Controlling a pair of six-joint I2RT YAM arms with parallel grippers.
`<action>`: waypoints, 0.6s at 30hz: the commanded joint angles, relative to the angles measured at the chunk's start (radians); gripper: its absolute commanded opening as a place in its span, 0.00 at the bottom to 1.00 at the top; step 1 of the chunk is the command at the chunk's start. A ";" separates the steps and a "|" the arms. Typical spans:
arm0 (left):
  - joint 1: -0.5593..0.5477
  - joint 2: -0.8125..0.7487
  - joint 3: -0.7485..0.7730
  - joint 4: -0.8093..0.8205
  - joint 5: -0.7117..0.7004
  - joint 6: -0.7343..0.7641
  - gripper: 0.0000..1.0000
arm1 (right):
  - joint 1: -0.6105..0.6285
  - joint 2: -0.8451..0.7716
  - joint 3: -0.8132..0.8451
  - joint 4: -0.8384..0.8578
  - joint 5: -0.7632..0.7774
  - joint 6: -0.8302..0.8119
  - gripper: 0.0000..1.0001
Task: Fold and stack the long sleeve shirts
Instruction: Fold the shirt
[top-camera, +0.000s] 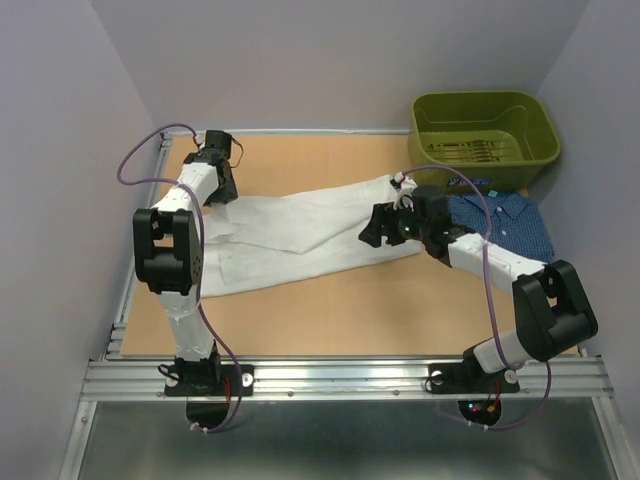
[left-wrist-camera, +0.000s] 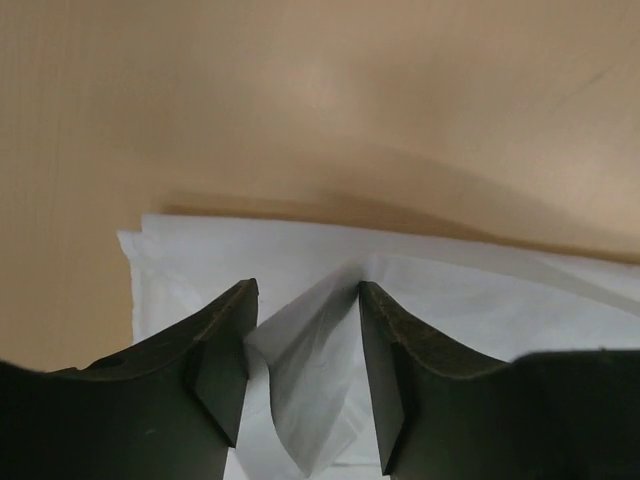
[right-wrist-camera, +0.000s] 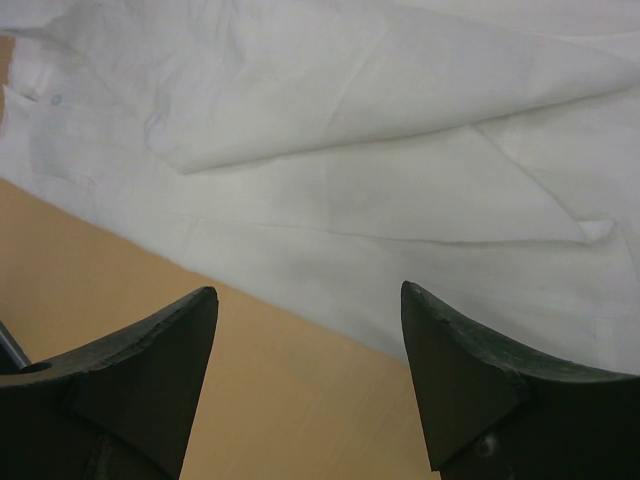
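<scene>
The white long sleeve shirt (top-camera: 300, 235) lies spread out, slanting across the middle of the table. The dark blue shirt (top-camera: 505, 220) lies folded at the right, behind my right arm. My left gripper (top-camera: 222, 192) is down at the white shirt's far left end. In the left wrist view its jaws (left-wrist-camera: 308, 285) stand apart, and a raised fold of white shirt (left-wrist-camera: 450, 290) stands between them, against the right finger. My right gripper (top-camera: 375, 232) hangs open over the shirt's near edge. Its fingers (right-wrist-camera: 310, 290) hold nothing, with white shirt (right-wrist-camera: 350, 150) just beyond them.
An olive-green bin (top-camera: 475, 97) stands at the back right corner, just behind the blue shirt. Grey walls close the table in on the left, back and right. A metal rail (top-camera: 340, 378) runs along the near edge by the arm bases.
</scene>
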 joint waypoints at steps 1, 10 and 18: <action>0.053 -0.017 0.026 0.118 -0.018 0.017 0.66 | 0.010 -0.045 -0.011 0.049 -0.011 0.006 0.79; 0.171 -0.239 -0.220 0.341 0.252 -0.101 0.95 | 0.010 -0.080 -0.037 0.050 -0.034 0.013 0.79; 0.193 -0.405 -0.521 0.471 0.269 -0.196 0.82 | 0.011 -0.094 -0.071 0.055 -0.049 -0.001 0.79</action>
